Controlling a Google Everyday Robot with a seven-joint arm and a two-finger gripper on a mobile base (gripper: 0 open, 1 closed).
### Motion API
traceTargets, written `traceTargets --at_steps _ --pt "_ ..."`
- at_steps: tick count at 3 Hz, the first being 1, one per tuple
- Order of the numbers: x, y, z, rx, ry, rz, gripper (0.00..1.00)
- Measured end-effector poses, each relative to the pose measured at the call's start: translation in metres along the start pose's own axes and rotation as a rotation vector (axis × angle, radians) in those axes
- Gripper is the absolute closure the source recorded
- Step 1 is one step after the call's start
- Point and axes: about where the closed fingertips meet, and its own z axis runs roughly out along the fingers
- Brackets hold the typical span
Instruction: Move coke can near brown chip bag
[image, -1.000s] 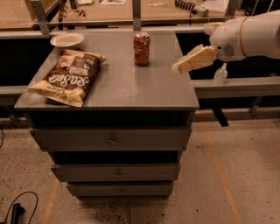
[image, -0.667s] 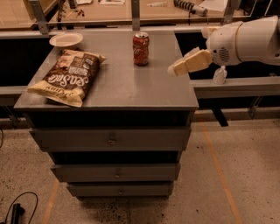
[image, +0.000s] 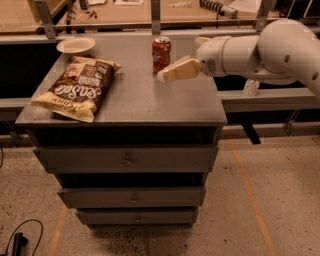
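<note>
The coke can (image: 161, 53) stands upright at the back middle of the grey cabinet top (image: 145, 102); it is red with a silver top. The brown chip bag (image: 78, 86) lies flat on the left part of the top, its cream-yellow end toward the front. My gripper (image: 165, 75) reaches in from the right on a white arm. Its beige fingers (image: 180, 70) point left and hang just right of and slightly in front of the can, not touching it.
A round beige plate (image: 75, 45) sits at the back left corner, behind the bag. The cabinet has three drawers (image: 127, 160) below. A wooden bench with metal posts (image: 155, 10) runs behind. A grey rail (image: 270, 97) lies to the right.
My gripper has moved left over the cabinet top, toward the coke can. The can, the bag and the plate have not moved on the top.
</note>
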Motion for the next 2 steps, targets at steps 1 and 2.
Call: traceTargets --at_steps 1,2 --pt "0.016 -0.004 0.045 -0.001 -0.014 0.046 0.0" --pt "0.025 -0.025 0.076 0.04 -0.036 0.069 0.0"
